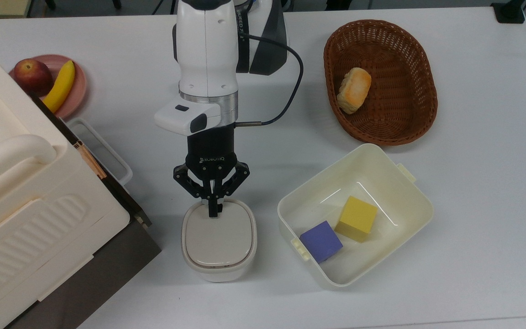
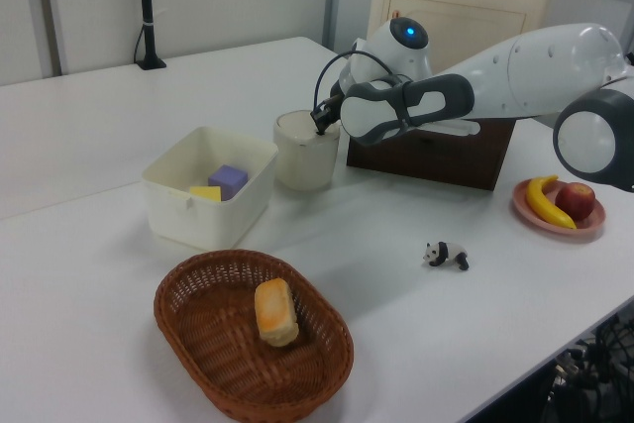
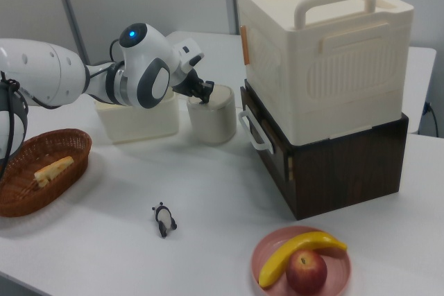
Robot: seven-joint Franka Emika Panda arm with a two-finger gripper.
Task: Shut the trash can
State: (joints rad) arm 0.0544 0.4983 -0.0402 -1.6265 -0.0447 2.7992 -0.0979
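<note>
Pincer (image 1: 214, 211): top view, your fingers are pressed together, tips on the lid's arm-side edge; the trash can (image 1: 218, 240) sits directly beneath, lid flat. Left view: the bin stands between the tub (image 2: 209, 185) and brown cabinet (image 2: 436, 154). Right view: tips meet its top.

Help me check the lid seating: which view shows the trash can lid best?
The top view: the whole lid lies flat under the gripper. The left view and right view show it edge-on, partly behind the gripper.
</note>
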